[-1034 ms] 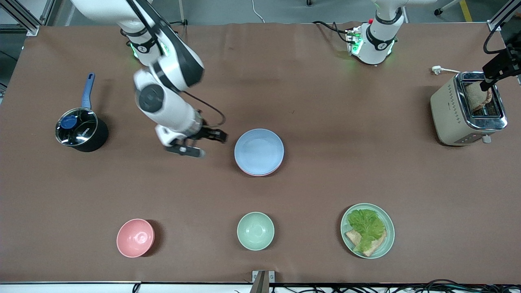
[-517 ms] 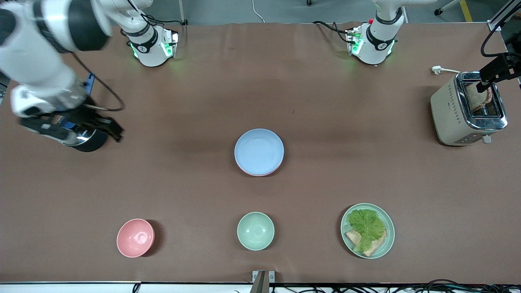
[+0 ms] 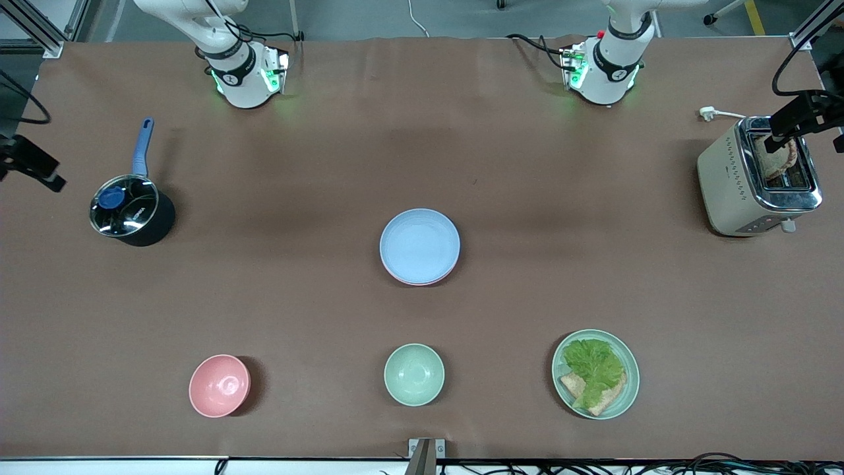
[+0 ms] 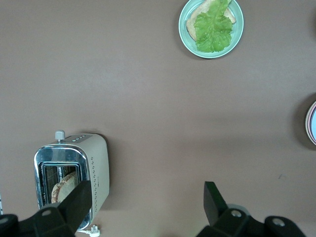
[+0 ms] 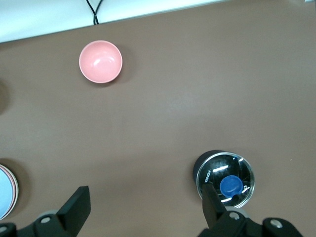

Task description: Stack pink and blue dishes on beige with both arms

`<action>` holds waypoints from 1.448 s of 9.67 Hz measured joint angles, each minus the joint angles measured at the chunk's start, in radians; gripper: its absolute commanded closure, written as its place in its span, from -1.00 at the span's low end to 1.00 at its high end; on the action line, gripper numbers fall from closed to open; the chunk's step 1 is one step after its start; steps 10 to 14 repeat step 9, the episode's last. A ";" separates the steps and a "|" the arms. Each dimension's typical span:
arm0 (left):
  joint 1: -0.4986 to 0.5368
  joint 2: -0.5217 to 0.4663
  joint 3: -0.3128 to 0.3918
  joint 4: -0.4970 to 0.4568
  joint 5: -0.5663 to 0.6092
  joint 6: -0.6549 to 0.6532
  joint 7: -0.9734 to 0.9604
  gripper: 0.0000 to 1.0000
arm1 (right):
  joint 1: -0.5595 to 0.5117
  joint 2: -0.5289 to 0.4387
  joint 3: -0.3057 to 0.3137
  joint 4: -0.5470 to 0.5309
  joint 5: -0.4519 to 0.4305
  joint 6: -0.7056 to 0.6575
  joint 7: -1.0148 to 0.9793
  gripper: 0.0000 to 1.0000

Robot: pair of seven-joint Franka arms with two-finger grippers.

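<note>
Under the left pincer (image 4: 145,200), spread wide, the toaster (image 3: 758,177) holds bread (image 3: 777,157). The right pincer (image 5: 143,205), also wide, hangs over the lidded pot (image 3: 130,211). Well apart from both, mid-bench (image 3: 593,264), the blue plate (image 3: 419,245) tops the pink plate (image 3: 403,280).

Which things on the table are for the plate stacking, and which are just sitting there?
For the stacking:
blue plate, on top of the pile
pink plate, only its rim peeking out underneath
A beige plate cannot be seen.

Just sitting there:
pink bowl
mint-green bowl
lettuce plate
toaster
saucepan
</note>
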 measured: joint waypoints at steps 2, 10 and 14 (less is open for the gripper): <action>-0.007 0.000 0.000 -0.001 0.000 0.001 -0.021 -1.00 | 0.002 0.032 0.006 0.074 0.000 -0.083 -0.001 -1.00; -0.007 0.000 0.002 -0.005 -0.025 0.001 -0.022 -1.00 | 0.002 0.060 0.006 0.099 0.000 -0.100 -0.018 -1.00; -0.007 0.000 0.002 -0.005 -0.025 0.001 -0.022 -1.00 | 0.002 0.060 0.006 0.099 0.000 -0.100 -0.018 -1.00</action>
